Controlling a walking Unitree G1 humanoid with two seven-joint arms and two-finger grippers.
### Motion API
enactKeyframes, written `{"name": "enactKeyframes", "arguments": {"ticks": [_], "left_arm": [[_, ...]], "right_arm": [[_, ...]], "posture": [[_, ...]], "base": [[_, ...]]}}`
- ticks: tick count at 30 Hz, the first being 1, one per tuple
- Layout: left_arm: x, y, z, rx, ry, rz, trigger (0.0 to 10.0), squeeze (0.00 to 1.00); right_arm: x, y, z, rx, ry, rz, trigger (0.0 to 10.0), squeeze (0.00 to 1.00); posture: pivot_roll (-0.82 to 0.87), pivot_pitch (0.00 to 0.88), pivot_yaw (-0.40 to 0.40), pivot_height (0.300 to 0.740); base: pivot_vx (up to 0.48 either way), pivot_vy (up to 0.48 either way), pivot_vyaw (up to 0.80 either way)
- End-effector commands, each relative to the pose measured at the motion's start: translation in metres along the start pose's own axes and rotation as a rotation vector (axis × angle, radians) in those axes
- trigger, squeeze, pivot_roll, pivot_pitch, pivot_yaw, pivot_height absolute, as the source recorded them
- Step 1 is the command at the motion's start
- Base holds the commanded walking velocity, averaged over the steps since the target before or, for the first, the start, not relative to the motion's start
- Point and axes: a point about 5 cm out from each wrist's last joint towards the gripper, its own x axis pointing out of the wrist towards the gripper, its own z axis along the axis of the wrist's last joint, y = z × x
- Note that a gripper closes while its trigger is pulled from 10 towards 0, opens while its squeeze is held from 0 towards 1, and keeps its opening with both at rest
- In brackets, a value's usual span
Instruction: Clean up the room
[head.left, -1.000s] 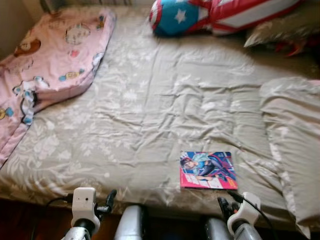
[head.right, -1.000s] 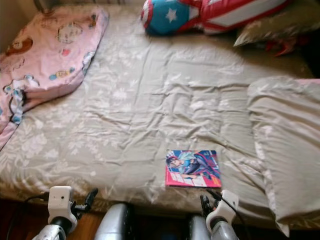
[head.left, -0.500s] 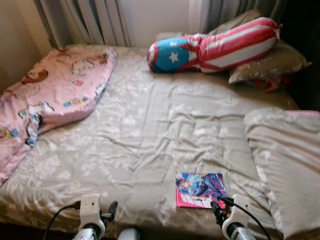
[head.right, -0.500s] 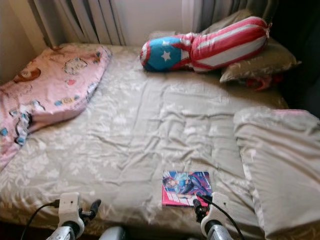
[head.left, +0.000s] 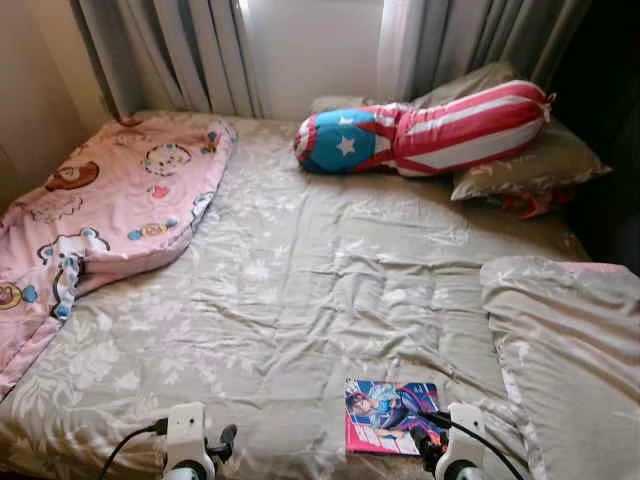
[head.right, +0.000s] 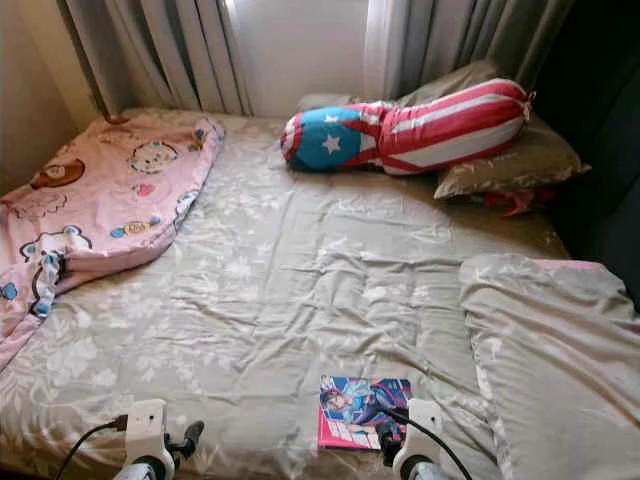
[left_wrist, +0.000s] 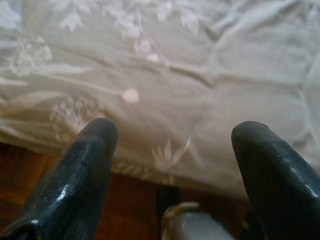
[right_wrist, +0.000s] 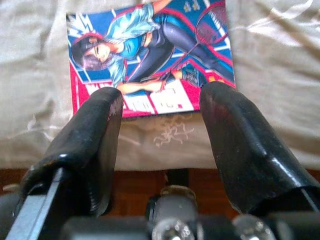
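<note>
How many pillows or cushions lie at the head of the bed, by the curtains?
2 for certain: a striped star bolster lying across the top, and a grey pillow under its right end. Another grey one may sit hidden behind the bolster.

The right gripper's (right_wrist: 160, 107) two parted black fingers cover the lower corners of the flat, glossy pink-and-blue comic book (right_wrist: 150, 55), and the rumpled pink cartoon-print blanket (head.left: 90, 215) runs off the head camera picture's left edge.

A thin, glossy comic book (head.left: 391, 417) with a blue and pink cover showing a drawn figure is laid flat, face up, near the foot edge of the beige floral-patterned bed sheet (head.left: 300, 270).
</note>
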Motion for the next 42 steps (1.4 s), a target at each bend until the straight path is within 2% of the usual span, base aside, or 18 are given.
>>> {"name": "enactKeyframes", "arguments": {"ticks": [1, 3, 11, 23, 29, 37, 42], "left_arm": [[-0.003, 0.0, -0.013, 0.029, 0.063, -0.007, 10.0, 0.0], [-0.005, 0.0, -0.019, 0.028, 0.091, -0.001, 10.0, 0.0], [-0.006, 0.003, -0.024, 0.023, 0.129, 0.013, 10.0, 0.0], [-0.008, 0.0, -0.03, 0.029, 0.157, 0.011, 10.0, 0.0], [-0.008, 0.002, -0.031, 0.025, 0.158, 0.024, 10.0, 0.0], [-0.011, 0.006, -0.036, 0.024, 0.177, 0.029, 10.0, 0.0], [-0.011, 0.006, -0.036, 0.017, 0.177, 0.034, 10.0, 0.0]], "right_arm": [[-0.004, -0.004, -0.016, -0.021, 0.071, -0.018, 10.0, 0.0], [-0.008, -0.011, -0.027, -0.065, 0.131, -0.035, 10.0, 0.0], [-0.014, -0.027, -0.035, -0.059, 0.145, -0.061, 10.0, 0.0], [-0.014, -0.032, -0.032, -0.075, 0.148, -0.066, 10.0, 0.0], [-0.013, -0.024, -0.036, -0.11, 0.162, -0.057, 10.0, 0.0], [-0.013, 0.003, -0.05, -0.121, 0.189, -0.036, 10.0, 0.0], [-0.012, 0.011, -0.051, -0.152, 0.18, -0.017, 10.0, 0.0]], "posture": [[0.05, 0.0, -0.036, 0.74], [0.05, 0.0, -0.036, 0.74], [0.05, 0.0, -0.035, 0.74], [0.04, 0.0, -0.032, 0.74], [0.04, 0.0, -0.028, 0.74], [0.04, 0.0, -0.014, 0.74], [0.05, 0.0, -0.017, 0.74]], "base": [[0.0, 0.0, 0.0], [0.0, 0.0, 0.0], [0.0, 0.0, 0.0], [0.0, 0.0, 0.0], [0.0, 0.0, 0.0], [0.0, 0.0, 0.0], [0.0, 0.0, 0.16]]}}
